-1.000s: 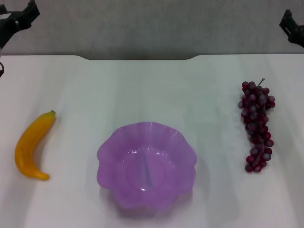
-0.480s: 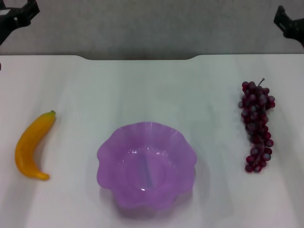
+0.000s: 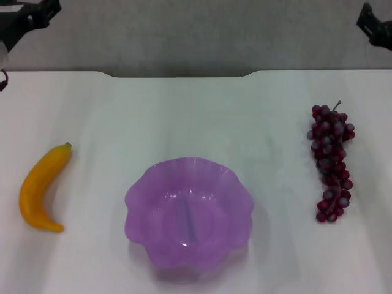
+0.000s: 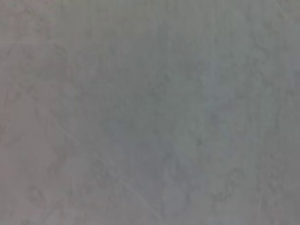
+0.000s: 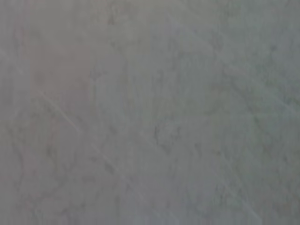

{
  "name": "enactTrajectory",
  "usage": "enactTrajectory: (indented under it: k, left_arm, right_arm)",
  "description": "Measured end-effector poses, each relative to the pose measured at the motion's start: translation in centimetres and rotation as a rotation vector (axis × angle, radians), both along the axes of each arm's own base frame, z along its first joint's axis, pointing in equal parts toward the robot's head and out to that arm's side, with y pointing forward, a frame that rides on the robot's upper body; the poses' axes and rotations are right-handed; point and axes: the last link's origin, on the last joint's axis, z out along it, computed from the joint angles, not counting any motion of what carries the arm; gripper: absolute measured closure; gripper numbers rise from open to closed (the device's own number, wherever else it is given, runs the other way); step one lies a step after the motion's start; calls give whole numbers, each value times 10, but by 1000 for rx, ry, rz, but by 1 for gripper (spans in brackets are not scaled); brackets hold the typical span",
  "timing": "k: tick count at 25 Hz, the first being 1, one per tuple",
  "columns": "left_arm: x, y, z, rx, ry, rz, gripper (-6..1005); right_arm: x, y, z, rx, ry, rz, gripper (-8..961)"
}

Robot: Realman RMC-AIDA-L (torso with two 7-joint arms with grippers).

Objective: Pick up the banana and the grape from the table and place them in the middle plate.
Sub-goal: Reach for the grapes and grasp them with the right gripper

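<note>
left gripper (image 3: 27, 15) shifts slightly at far left, fruit unmoved | right gripper (image 3: 375, 23) far right, finger state of both: cannot tell | risk: banana (image 3: 40, 188) rolls, grape (image 3: 331, 162) bunch sags short of middle plate (image 3: 138, 196)

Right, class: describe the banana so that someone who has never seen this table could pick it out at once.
Start at the purple plate in the middle of the white table. Look to the robot's left of it: the banana lies alone on the tabletop, apart from the plate. It is the only yellow-orange, curved thing there; the dark red grape lies on the opposite side.
</note>
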Motion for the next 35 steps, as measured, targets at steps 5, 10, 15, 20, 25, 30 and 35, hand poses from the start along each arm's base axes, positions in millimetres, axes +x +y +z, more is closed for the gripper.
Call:
enactTrajectory:
  k: [5, 10, 15, 20, 25, 30, 35]
  left_arm:
    - [5, -1, 1, -8, 14, 5, 194]
    - [4, 0, -1, -7, 15, 7, 194]
    - [4, 0, -2, -6, 10, 5, 194]
    - [7, -1, 0, -1, 7, -4, 194]
    - [8, -2, 1, 2, 6, -7, 194]
    - [7, -4, 1, 2, 7, -9, 194]
    - [9, -7, 5, 12, 1, -14, 194]
  right_arm:
    - [0, 0, 2, -2, 7, -4, 71]
    - [1, 0, 1, -5, 0, -7, 71]
    - [4, 0, 0, -10, -7, -17, 70]
    - [4, -1, 0, -7, -7, -15, 70]
    - [1, 0, -1, -12, -10, -5, 70]
    - [0, 0, -2, -14, -14, -2, 70]
    - [0, -1, 0, -4, -10, -1, 70]
